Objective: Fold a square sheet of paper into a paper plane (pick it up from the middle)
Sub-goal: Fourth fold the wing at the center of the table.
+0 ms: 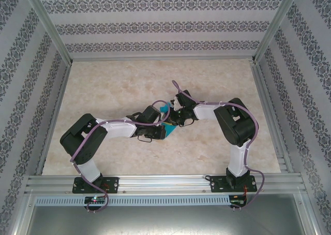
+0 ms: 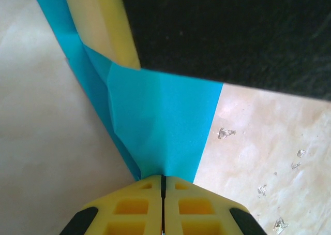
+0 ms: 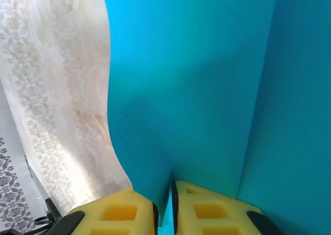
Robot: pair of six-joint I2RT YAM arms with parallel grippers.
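1. From above: thin creased teal-blue paper sheet [image 1: 166, 108] over the middle of the marbled beige table [image 1: 129, 85], between left gripper [image 1: 163, 132] and right gripper [image 1: 175, 119]. Mostly hidden by black wrists; fingertips too small to read.
2. Left wrist: left gripper [image 2: 163, 179] clamped tight on the sheet's narrow end, no gap. Upper sheet cut off behind a yellow foam finger [image 2: 106, 23] and a dark body.
3. Right wrist: right gripper [image 3: 164, 191] showing a thin slit, paper running into it. Pinched or loose, cannot tell. Sheet's far end out of frame.

Top camera fixed high behind the arm bases [image 1: 95, 185], looking down over the whole table [image 1: 129, 85], wrist cameras tight behind the left tool [image 2: 163, 179] and right tool [image 3: 164, 187], all sharing the teal paper [image 1: 166, 108] mid-table.
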